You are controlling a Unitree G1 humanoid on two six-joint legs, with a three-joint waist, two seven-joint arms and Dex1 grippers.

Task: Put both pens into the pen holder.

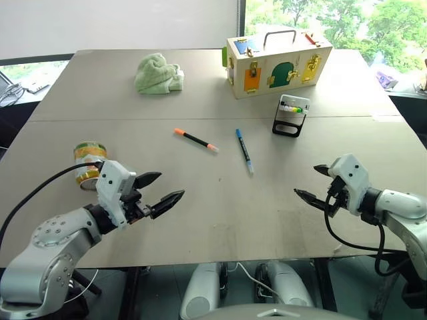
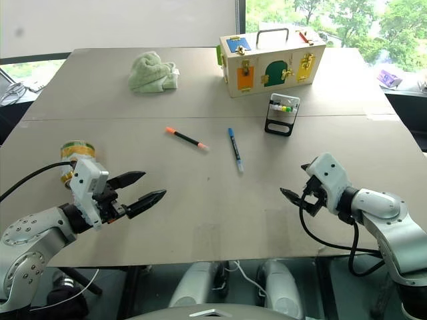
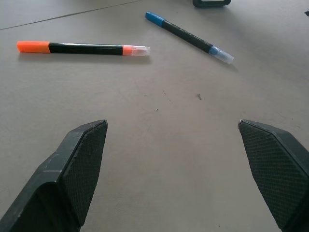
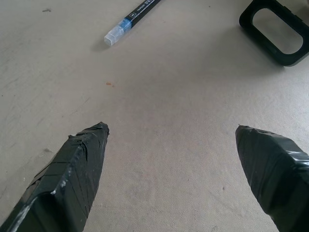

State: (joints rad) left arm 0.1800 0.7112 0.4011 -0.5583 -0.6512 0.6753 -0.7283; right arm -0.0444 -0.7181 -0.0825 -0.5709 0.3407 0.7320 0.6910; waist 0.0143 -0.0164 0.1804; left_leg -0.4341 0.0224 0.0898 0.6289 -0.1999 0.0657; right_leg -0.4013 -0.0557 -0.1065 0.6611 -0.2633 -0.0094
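Two pens lie on the grey table [image 1: 213, 207] near its middle: a black pen with an orange cap [image 1: 195, 140] [image 3: 82, 48] and a blue pen with a pale tip [image 1: 243, 151] [image 3: 189, 36] [image 4: 130, 20]. Behind them to the right stands the pen holder [image 1: 291, 115], a small black stand with a white top showing a green pen end; its black base [image 4: 275, 34] appears in the right wrist view. My left gripper [image 1: 161, 189] hovers open at the near left, short of the pens. My right gripper [image 1: 309, 183] hovers open at the near right. Neither holds anything.
A wooden latch box with a handle [image 1: 277, 61] stands at the back right. A green cloth [image 1: 158, 74] lies at the back left. A yellow-green can [image 1: 89, 163] stands near my left arm. The table's front edge runs just below both grippers.
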